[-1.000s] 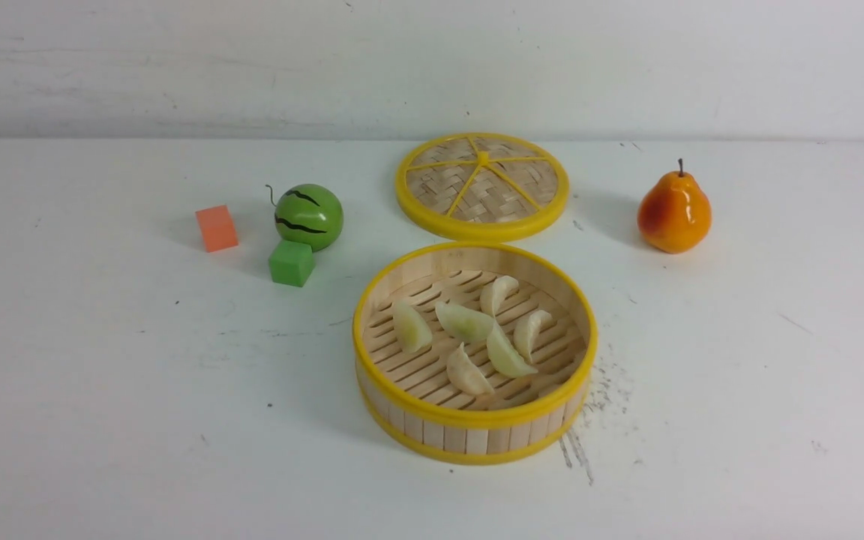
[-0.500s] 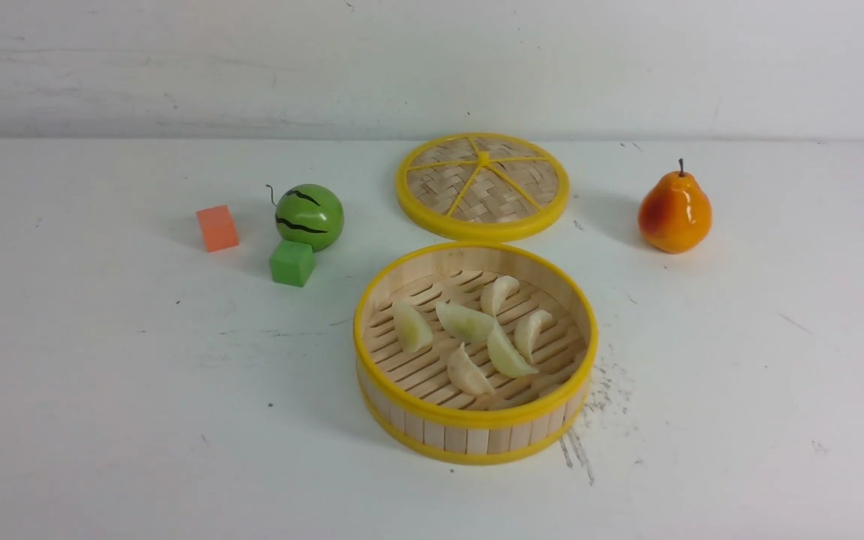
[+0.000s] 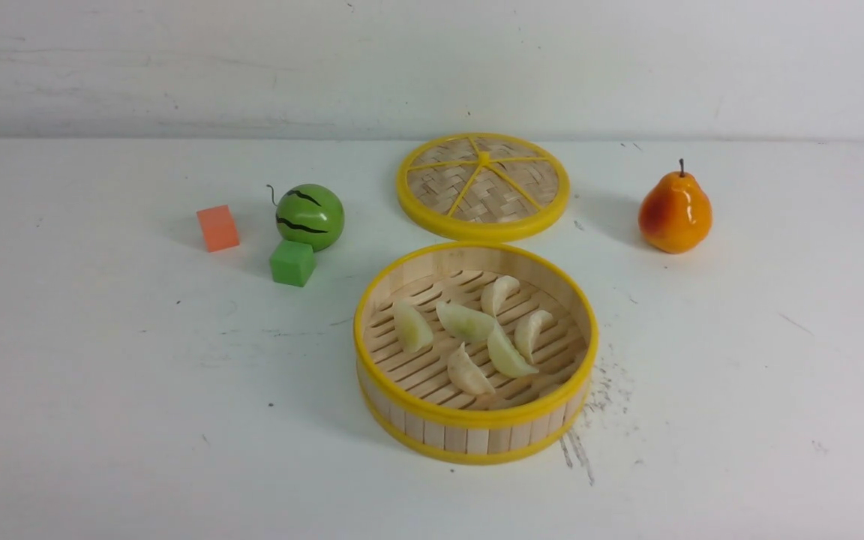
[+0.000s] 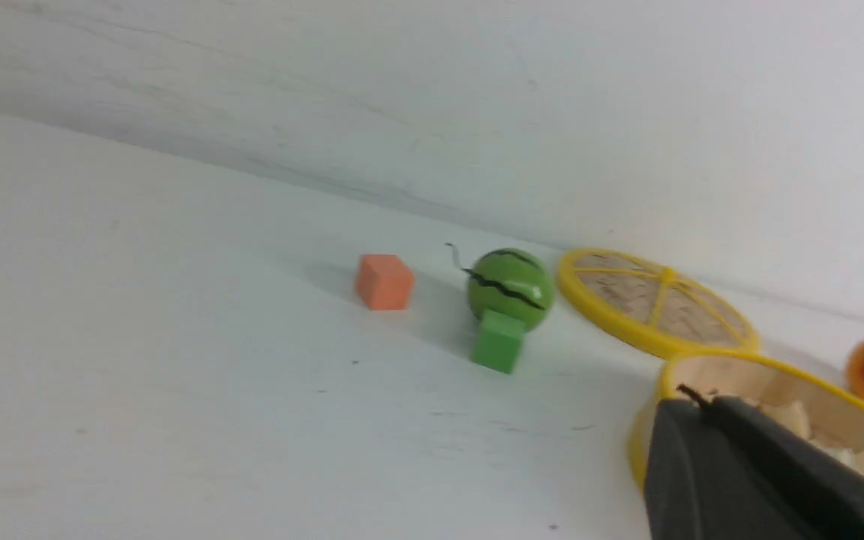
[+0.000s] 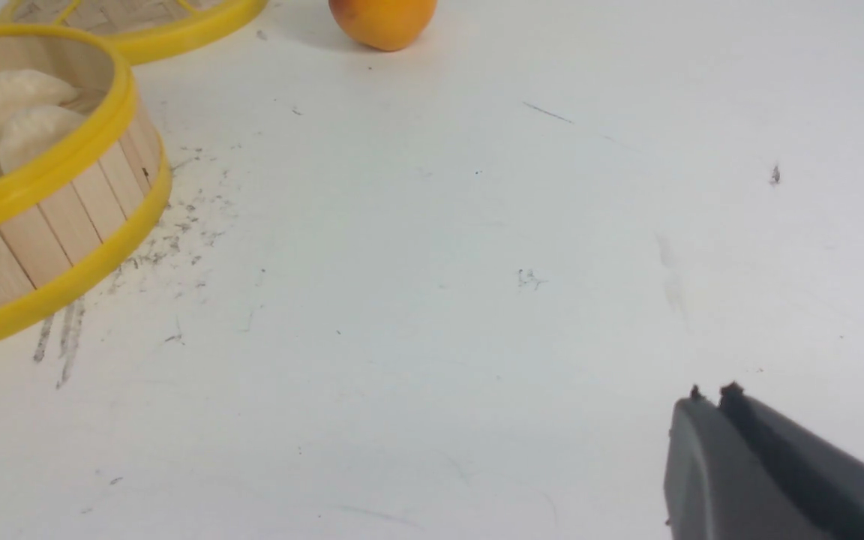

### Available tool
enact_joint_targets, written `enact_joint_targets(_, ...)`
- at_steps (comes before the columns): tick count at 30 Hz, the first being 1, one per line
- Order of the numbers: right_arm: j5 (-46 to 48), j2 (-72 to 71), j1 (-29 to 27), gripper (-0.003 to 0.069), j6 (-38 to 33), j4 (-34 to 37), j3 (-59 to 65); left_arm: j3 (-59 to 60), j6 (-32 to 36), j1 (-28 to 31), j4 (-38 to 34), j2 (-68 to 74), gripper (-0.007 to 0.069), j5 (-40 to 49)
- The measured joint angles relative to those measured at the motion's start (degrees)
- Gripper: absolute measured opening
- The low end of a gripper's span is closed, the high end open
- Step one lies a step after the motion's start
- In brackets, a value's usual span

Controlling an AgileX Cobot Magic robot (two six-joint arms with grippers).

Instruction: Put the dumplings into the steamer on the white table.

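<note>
The steamer [image 3: 475, 431], a round bamboo basket with yellow rims, stands on the white table [image 3: 102, 390] in the middle of the front view. Several cream and pale green dumplings [image 3: 466, 322] lie on its slatted floor. Neither arm shows in the front view. In the left wrist view my left gripper [image 4: 694, 401] is shut and empty, its tips in front of the steamer's rim [image 4: 747, 364]. In the right wrist view my right gripper [image 5: 711, 394] is shut and empty over bare table, well away from the steamer [image 5: 64, 225].
A flat woven lid [image 3: 482, 186] lies behind the steamer. A toy watermelon [image 3: 309, 217], a green cube [image 3: 292, 262] and an orange cube [image 3: 217, 228] sit at the left. A pear [image 3: 674, 212] stands at the right. Dark scuffs [image 3: 589, 420] mark the table beside the steamer.
</note>
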Motion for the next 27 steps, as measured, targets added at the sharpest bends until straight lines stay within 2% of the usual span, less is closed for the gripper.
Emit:
enact_joint_targets(6, 0.0, 0.0, 0.0, 0.0013, 0.0, 0.0, 0.0, 5.75, 0.54, 3.08, 0.0, -2.33, -0.0014, 0.89)
enact_joint_targets(15, 0.0, -0.07, 0.0, 0.0022, 0.0, 0.0, 0.0, 6.7, 0.86, 3.25, 0.55, -2.33, -0.0014, 12.56)
enact_joint_targets(27, 0.0, -0.07, 0.0, 0.0031, 0.0, 0.0, 0.0, 6.75, 1.14, 5.47, 0.59, -2.33, -0.0014, 13.07)
